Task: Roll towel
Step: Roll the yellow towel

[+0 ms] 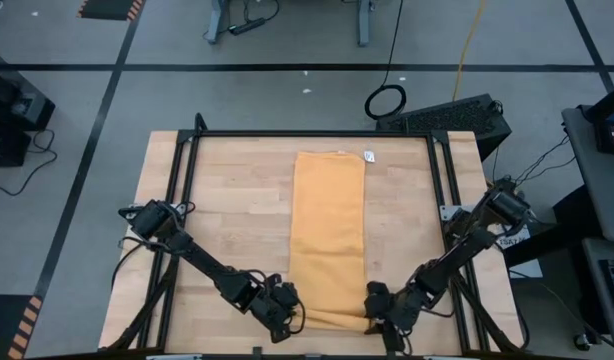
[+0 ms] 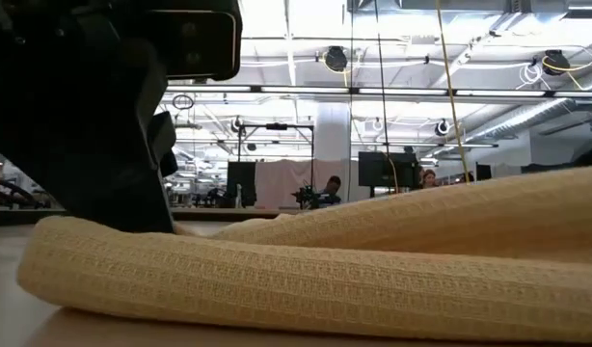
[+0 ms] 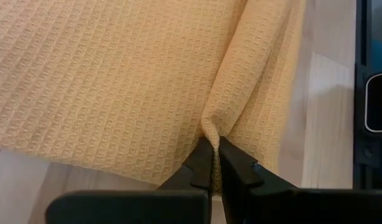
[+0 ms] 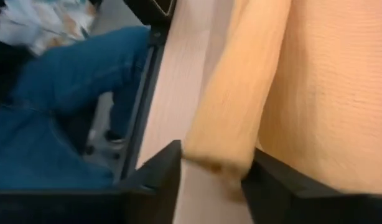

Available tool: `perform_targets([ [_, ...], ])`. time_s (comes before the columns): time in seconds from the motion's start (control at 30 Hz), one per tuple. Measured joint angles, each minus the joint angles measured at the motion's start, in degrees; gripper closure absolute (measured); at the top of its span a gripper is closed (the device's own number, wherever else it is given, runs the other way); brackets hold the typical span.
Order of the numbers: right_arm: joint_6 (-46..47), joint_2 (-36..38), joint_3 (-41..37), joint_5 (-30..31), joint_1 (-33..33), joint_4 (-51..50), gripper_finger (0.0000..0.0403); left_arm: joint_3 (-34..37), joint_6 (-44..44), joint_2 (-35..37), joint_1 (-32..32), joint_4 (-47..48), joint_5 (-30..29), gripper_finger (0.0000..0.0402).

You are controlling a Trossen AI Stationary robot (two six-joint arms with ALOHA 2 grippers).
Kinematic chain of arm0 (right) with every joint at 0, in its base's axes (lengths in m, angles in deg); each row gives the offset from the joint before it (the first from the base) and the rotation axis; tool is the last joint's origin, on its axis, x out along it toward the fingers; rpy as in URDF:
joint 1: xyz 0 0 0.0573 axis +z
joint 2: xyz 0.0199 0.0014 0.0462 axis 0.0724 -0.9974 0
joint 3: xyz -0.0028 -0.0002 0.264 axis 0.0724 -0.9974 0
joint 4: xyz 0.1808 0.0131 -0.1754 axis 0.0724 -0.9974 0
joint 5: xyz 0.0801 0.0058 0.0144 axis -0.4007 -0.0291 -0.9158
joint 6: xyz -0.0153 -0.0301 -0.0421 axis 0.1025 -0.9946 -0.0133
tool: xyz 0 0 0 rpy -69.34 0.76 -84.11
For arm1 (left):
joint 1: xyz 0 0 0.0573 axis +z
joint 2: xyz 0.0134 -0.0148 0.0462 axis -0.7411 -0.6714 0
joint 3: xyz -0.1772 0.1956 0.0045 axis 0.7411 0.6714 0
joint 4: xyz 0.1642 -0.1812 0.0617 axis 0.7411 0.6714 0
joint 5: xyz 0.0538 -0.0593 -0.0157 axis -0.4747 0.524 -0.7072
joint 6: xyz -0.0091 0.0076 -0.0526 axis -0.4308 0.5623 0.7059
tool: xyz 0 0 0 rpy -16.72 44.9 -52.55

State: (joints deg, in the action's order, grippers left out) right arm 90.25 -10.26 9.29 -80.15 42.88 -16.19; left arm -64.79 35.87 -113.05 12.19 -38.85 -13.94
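Left gripper (image 3: 214, 163): fingers pinched tight on a fold of the towel (image 1: 328, 235), cloth puckering up between the tips. It sits at the near table edge, about 7 o'clock from the table's centre, at the towel's near left corner.

Right gripper (image 4: 211, 179): fingers parted, the rolled near edge of the cloth lying loose between them, not clamped. It sits at about 5 o'clock, at the towel's near right corner.

Towel: mustard-yellow waffle weave, folded into a long strip running 12 to 6 o'clock down the middle of the wooden table (image 1: 227, 200). Near end turned over into a low first roll. Small white tag (image 1: 369, 156) at the far right corner.

No containers on the table.

Past the table edge, a person's leg in blue jeans (image 4: 66, 93).
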Motion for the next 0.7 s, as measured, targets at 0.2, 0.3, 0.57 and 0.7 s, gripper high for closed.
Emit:
perform_targets([
  [0.2,-3.4,2.7,0.0,14.1,6.0,-5.8,0.0187,0.0,1.4,0.0,0.0,-0.5,-1.4,0.0386],
  [0.3,-4.0,2.3,0.0,22.9,8.9,-5.8,0.0158,0.0,1.4,0.0,0.0,-1.4,-1.6,0.0386],
  [0.57,-4.5,2.0,0.0,32.8,12.4,-1.1,0.0124,0.0,3.9,0.0,0.0,-1.7,-1.7,0.0386],
  [0.7,-3.7,1.1,0.0,32.8,12.1,1.4,0.0136,0.0,4.6,0.0,-0.1,-1.8,-1.7,0.0386],
])
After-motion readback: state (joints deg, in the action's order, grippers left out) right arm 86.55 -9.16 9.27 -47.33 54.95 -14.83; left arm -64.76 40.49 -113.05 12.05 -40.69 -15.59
